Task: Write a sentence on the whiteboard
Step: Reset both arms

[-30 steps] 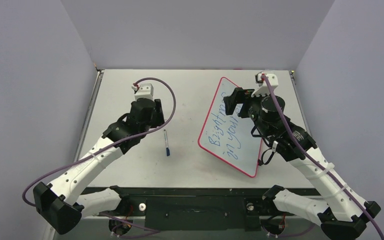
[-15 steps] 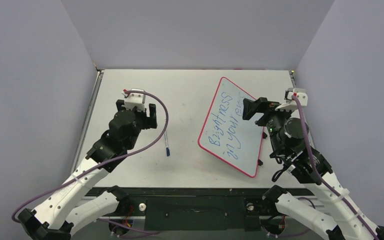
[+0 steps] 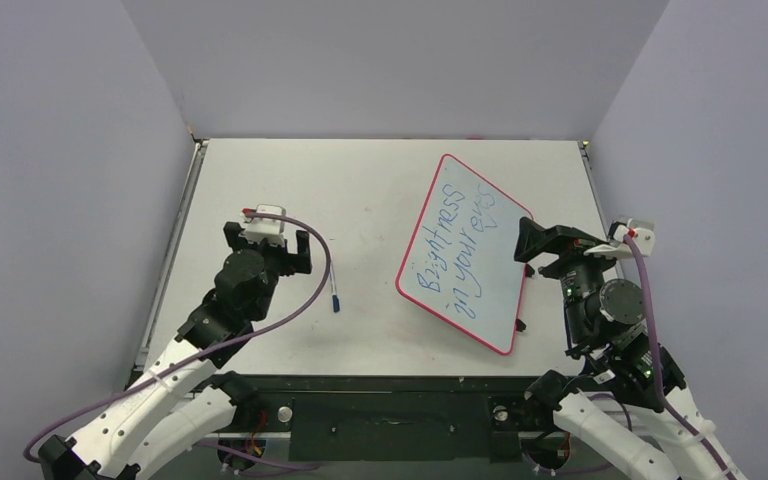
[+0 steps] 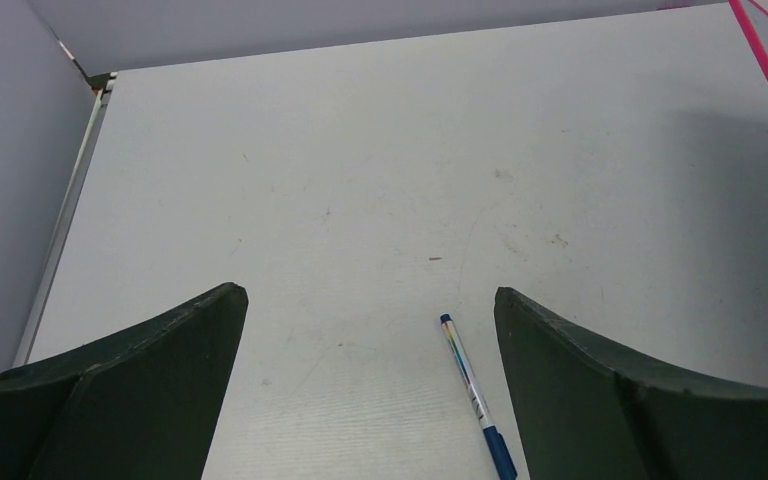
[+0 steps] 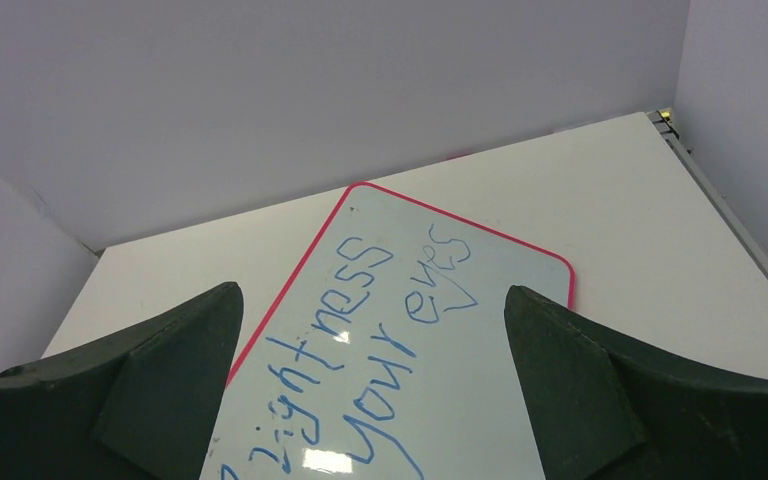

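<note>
well, the whiteboard [image 3: 500, 275] is held up over the right half of the counter [image 3: 360, 180]. it is turned at a slant, so one rounded corner points toward the far wall, and its thin red-pink rim runs all round. the sentence [image 3: 438, 235] covers the white face in blue marker, in two lines running along the board's length. "brightness" is the line nearer the middle of the counter, and "in your eyes" sits beside it. in the right wrist view the words read clearly, with a spot of glare low on the board.

the right fingers [image 5: 600, 380] are spread wide and hold nothing, raised by the board's right edge. a pen [image 3: 334, 287] with a white barrel and a blue end lies on the counter left of the board, well apart from it. the left fingers [image 4: 150, 360] are also wide apart and empty. in the left wrist view the pen lies on the counter between them, nearer the right one, and a strip of the board's pink rim shows at the top right corner.
</note>
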Robot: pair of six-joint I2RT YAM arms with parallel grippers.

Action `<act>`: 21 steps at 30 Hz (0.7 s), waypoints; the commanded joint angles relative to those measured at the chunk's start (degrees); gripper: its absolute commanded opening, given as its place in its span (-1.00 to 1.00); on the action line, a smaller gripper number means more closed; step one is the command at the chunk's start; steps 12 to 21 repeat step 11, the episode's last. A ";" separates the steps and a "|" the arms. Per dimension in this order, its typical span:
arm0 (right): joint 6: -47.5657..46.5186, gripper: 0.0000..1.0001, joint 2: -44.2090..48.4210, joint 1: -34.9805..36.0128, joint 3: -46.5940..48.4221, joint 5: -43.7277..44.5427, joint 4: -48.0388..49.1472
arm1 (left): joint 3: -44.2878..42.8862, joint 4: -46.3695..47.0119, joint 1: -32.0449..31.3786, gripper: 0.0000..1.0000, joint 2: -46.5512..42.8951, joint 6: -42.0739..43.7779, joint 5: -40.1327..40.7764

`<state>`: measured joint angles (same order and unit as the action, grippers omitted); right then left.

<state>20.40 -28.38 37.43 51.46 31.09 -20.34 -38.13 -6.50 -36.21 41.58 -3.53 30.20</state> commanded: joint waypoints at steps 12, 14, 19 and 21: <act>0.20 0.99 1.81 -0.38 -1.27 1.73 2.05 | 0.55 4.80 0.39 0.86 -2.77 0.47 -0.67; 0.20 0.99 1.81 -0.38 -1.27 1.73 2.05 | 0.55 4.80 0.39 0.86 -2.77 0.47 -0.67; 0.20 0.99 1.81 -0.38 -1.27 1.73 2.05 | 0.55 4.80 0.39 0.86 -2.77 0.47 -0.67; 0.20 0.99 1.81 -0.38 -1.27 1.73 2.05 | 0.55 4.80 0.39 0.86 -2.77 0.47 -0.67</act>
